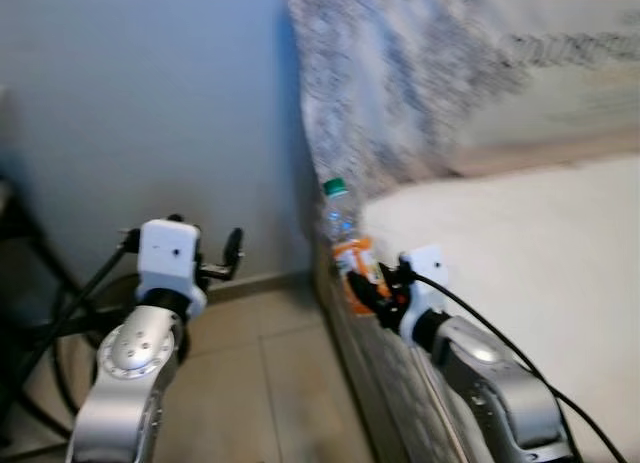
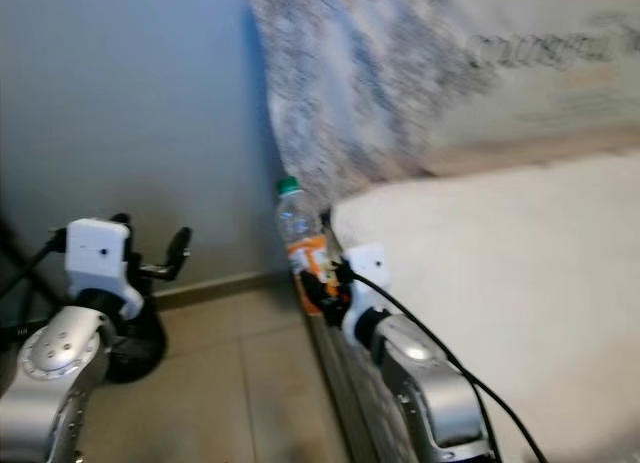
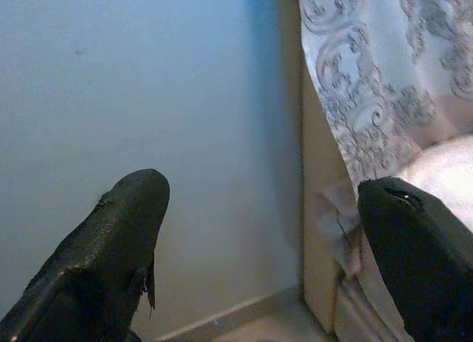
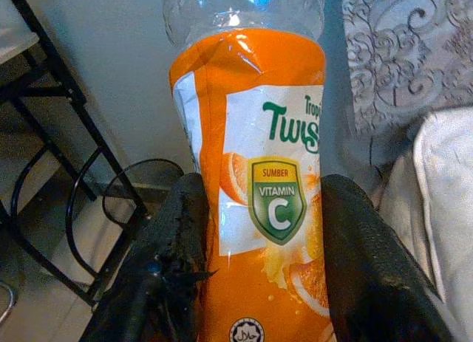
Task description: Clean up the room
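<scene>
Head views: centre frame, the right gripper (image 1: 368,288) clamps an upright bottle (image 1: 343,245), green-capped, at the white mattress (image 1: 520,273) edge. Grey wall (image 1: 150,113) upper left, tiled floor (image 1: 260,383) below.

Left wrist view: left gripper (image 3: 259,246) spread wide, empty.

Right wrist view: fingers (image 4: 177,246) flank the orange label.
</scene>
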Robot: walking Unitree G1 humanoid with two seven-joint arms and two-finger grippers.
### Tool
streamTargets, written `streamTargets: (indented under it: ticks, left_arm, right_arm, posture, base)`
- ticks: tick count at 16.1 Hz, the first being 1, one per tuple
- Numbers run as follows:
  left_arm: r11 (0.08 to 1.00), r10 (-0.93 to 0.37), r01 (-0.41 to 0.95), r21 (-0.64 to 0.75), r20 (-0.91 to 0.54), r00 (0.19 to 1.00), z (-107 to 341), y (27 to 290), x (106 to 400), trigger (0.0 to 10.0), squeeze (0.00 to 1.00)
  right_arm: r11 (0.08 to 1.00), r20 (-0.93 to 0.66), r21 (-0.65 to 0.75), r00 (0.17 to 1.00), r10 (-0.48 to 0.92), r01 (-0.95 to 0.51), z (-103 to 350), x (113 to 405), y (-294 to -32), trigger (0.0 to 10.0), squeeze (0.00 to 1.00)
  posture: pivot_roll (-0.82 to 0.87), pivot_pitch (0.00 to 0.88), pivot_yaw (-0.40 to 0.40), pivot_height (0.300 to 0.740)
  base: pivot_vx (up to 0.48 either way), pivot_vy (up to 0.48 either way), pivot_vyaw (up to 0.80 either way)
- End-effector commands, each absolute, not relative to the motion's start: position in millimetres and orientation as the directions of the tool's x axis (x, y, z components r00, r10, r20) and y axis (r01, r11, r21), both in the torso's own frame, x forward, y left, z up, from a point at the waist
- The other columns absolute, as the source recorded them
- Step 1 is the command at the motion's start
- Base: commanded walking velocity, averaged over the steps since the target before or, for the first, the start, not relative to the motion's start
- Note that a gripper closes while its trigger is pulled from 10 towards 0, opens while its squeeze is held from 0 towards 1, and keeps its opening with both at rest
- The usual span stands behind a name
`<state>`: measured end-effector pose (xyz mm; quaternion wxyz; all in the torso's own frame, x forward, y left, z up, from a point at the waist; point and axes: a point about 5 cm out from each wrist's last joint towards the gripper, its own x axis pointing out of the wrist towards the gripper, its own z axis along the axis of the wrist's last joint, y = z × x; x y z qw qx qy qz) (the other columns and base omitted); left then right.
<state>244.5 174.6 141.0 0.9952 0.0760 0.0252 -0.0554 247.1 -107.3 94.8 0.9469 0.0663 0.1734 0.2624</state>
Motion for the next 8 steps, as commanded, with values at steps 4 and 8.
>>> streamTargets:
  ticks: [4,8]
  left_arm:
    - [0.981,-0.112,0.119,0.150,-0.057,0.992,142.0,172.8,241.8,10.0,0.00]
    - [0.984,-0.100,0.107,0.143,-0.057,0.993,141.3,174.9,240.4,10.0,0.00]
  right_arm:
    - [0.864,-0.302,0.210,0.809,0.503,-0.458,92.1,245.4,-111.8,10.0,0.00]
    - [0.892,-0.302,0.176,0.839,0.452,-0.417,90.3,249.1,-116.2,10.0,0.00]
  posture:
    - [-0.03,0.000,0.007,0.740]
    - [-0.02,0.000,0.003,0.740]
  base:
    - [0.340,0.000,0.80]
    - [0.337,0.000,0.20]
